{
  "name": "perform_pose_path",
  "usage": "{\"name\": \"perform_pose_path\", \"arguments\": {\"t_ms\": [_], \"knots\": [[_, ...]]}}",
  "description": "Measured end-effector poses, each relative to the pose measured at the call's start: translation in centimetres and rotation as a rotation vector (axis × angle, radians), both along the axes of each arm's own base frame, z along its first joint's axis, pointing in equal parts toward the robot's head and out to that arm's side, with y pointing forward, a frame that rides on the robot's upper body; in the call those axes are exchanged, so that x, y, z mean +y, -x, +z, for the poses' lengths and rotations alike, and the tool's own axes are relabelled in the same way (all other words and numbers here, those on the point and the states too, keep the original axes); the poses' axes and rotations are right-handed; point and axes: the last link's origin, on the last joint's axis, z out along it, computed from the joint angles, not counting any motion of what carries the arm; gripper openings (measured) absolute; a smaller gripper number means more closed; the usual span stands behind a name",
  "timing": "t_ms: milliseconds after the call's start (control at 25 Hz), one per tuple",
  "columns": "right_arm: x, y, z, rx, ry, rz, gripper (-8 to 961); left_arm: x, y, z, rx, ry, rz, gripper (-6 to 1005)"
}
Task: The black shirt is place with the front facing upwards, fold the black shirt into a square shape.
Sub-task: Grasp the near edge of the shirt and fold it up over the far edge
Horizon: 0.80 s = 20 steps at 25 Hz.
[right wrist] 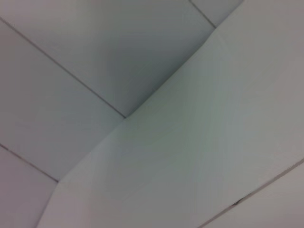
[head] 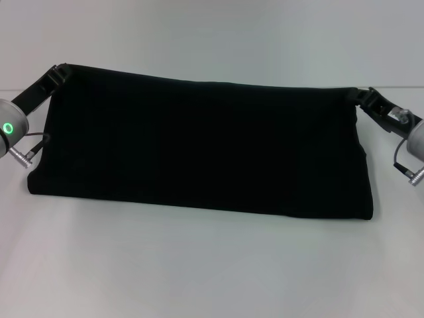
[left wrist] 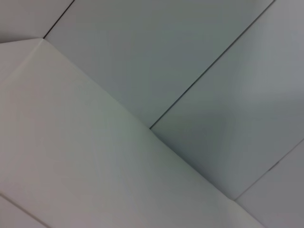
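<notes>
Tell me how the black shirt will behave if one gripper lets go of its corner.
Probably floppy: the black shirt hangs as a sheet between the left gripper and right gripper, its top edge dipping slightly. The freed side would likely collapse onto the table. It looks light.

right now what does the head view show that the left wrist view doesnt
Only the head view shows the black shirt, stretched wide between the left gripper at its far left corner and the right gripper at its far right corner, with its lower edge resting on the white table. No lettering is visible on it. The left wrist view shows pale panels crossed by thin dark seams, with no shirt or fingers. Both share plain pale surfaces.
</notes>
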Motion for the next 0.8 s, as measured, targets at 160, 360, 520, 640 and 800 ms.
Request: {"name": "perform_pose_path", "arguments": {"t_ms": [160, 360, 520, 640, 800], "knots": [[0.3, 0.9, -0.7, -0.069, 0.002, 0.054, 44, 0.2, -0.1, -0.3, 0.007, -0.022, 0.015, 124], [0.5, 1.5, -1.3, -0.133, -0.038, 0.099, 84, 0.2, -0.6, -0.8, 0.072, -0.086, -0.01, 147], [0.4, 1.3, -1.2, -0.13, -0.057, 0.088, 169, 0.0, -0.5, -1.0, 0.073, -0.112, 0.001, 166], [0.4, 1.1, -1.2, -0.129, -0.058, 0.073, 302, -0.1, -0.1, -1.2, 0.071, -0.112, 0.021, 181], [0.1, 1.1, -1.1, -0.124, -0.053, 0.104, 500, -0.6, 0.2, -1.0, 0.04, -0.105, 0.01, 419]]}}
